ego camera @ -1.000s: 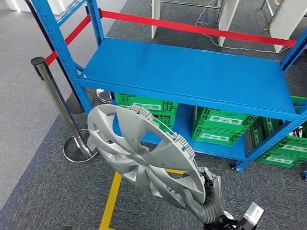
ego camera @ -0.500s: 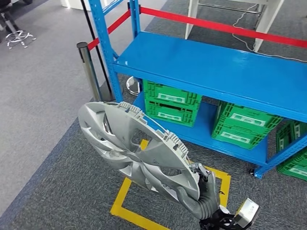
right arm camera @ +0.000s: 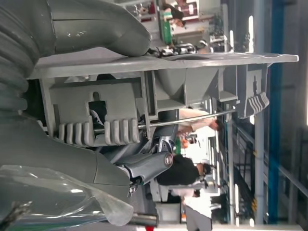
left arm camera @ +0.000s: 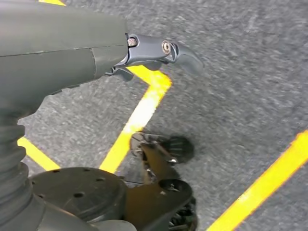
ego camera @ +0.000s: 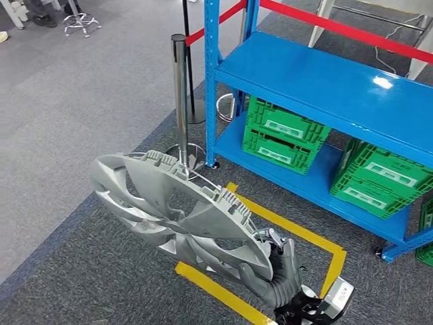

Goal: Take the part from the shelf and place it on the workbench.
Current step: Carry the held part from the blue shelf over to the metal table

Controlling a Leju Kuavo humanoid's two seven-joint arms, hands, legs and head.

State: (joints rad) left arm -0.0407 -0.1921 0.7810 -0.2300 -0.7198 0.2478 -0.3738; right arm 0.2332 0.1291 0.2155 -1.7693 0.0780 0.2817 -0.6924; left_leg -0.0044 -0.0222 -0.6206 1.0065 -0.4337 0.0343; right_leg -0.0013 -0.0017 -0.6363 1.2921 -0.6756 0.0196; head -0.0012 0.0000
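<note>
Floor [ego camera: 66,101]: grey carpet across the left of the head view, with yellow tape lines [ego camera: 286,223] low and right of centre.
Post [ego camera: 180,95]: a silver stanchion standing upright at upper centre, just left of the shelf.
Part [ego camera: 173,210]: a silver wheel cover, tilted, spanning the lower centre of the frame in the air above the tape; my right hand holds its right edge.
Right hand [ego camera: 283,274]: at lower centre-right, my fingers are wrapped on the part's rim; the right wrist view shows my thumb over the rim and a finger under it [right arm camera: 152,166].
Shelf [ego camera: 327,88]: blue, at upper right, its top board bare, green crates [ego camera: 283,132] on the lower level.
Left hand [left arm camera: 160,50]: hangs over the carpet, holding nothing, fingers extended.
</note>
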